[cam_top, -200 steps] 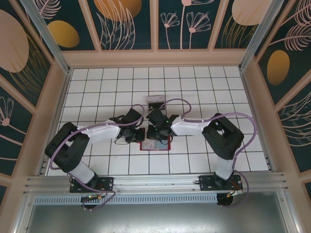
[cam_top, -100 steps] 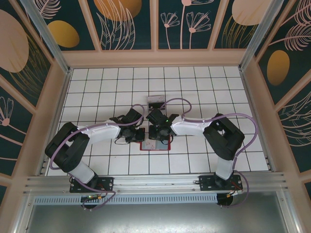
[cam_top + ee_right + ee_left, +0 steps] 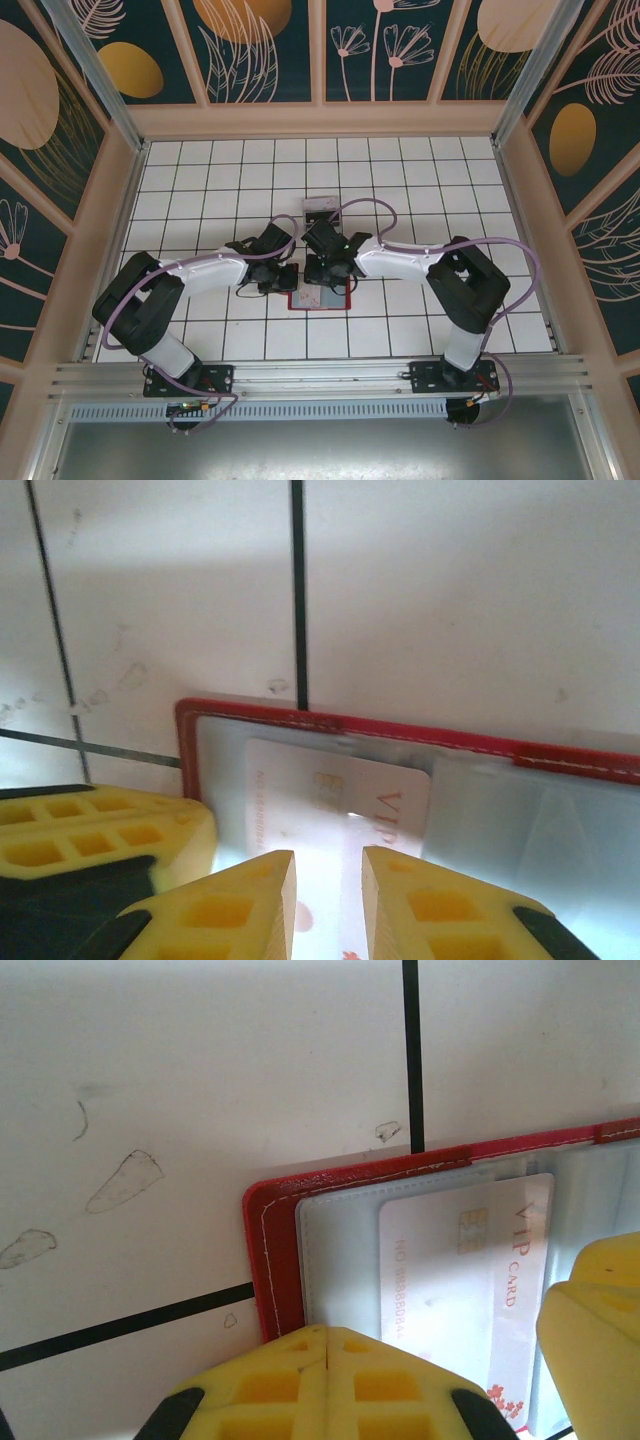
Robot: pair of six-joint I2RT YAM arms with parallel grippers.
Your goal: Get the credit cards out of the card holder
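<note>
Tiled table (image 3: 200, 180) bears open card holder (image 3: 320, 1240) (credit card (image 3: 465, 1280) inside).

The right gripper (image 3: 328, 868) had its jaws slightly apart, tips over a pale credit card (image 3: 335, 790) pocketed in the red card holder (image 3: 420, 735) just ahead.

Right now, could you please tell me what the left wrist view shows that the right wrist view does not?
Left wrist view: the left fingers pressed together over the card holder's edge, and the credit card's "VIP CARD" print readable in full. Right wrist view: the right fingers slightly apart just above that card. Both: the red holder lying open on the white tiles, one card in its pocket, and the other arm's yellow finger at the frame edge.
</note>
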